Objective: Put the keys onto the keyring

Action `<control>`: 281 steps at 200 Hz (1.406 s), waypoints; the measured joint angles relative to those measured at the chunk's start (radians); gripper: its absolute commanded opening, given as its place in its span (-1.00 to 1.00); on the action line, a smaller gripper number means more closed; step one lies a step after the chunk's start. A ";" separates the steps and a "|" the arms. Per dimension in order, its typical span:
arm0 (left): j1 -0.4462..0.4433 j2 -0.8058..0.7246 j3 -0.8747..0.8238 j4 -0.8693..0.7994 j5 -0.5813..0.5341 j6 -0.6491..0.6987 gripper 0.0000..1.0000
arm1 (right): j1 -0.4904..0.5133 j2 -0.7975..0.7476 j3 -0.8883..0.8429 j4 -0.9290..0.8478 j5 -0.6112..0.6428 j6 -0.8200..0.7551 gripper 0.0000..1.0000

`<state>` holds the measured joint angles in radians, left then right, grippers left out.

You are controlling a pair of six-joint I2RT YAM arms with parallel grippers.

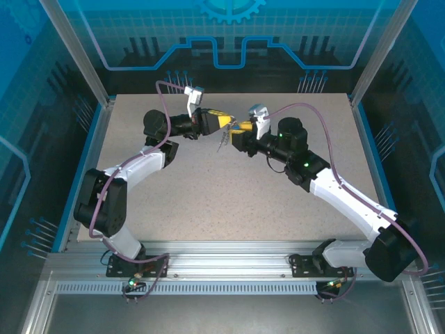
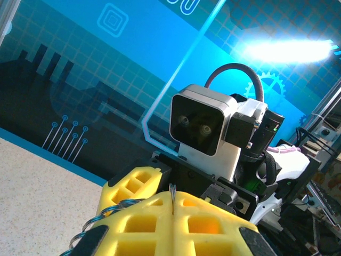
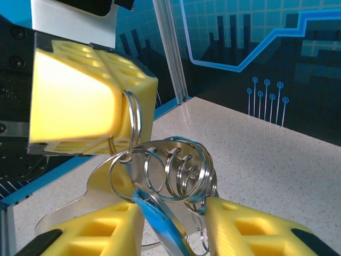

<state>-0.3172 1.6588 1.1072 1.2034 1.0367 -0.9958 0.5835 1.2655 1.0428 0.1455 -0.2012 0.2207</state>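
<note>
Both grippers meet above the back middle of the table. My left gripper (image 1: 224, 122) (image 2: 172, 194) is shut on a thin silver ring of the keyring (image 3: 133, 114), whose edge pokes out between the yellow fingers (image 3: 90, 101). From that ring hangs a bunch of linked silver rings (image 3: 181, 170). The key's blue head (image 3: 160, 224) slants down between the fingers of my right gripper (image 3: 173, 205) (image 1: 236, 129). Those jaws stand apart, with the key against the left finger (image 3: 90, 234) and the rings next to the right one (image 3: 256, 229).
The speckled tabletop (image 1: 229, 202) lies below the grippers, with blue walls and metal posts (image 3: 170, 48) around it. The right wrist camera housing (image 2: 205, 125) sits just beyond my left fingers. A thin piece (image 1: 221, 142) dangles under the grippers.
</note>
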 measured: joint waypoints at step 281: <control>0.004 0.005 -0.048 0.052 -0.036 -0.020 -1.00 | 0.053 0.048 0.014 0.001 0.007 -0.012 -0.96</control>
<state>-0.3134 1.6638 1.0592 1.2556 1.0008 -1.0157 0.6361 1.3132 1.0569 0.1467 -0.1940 0.2085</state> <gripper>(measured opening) 0.064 0.070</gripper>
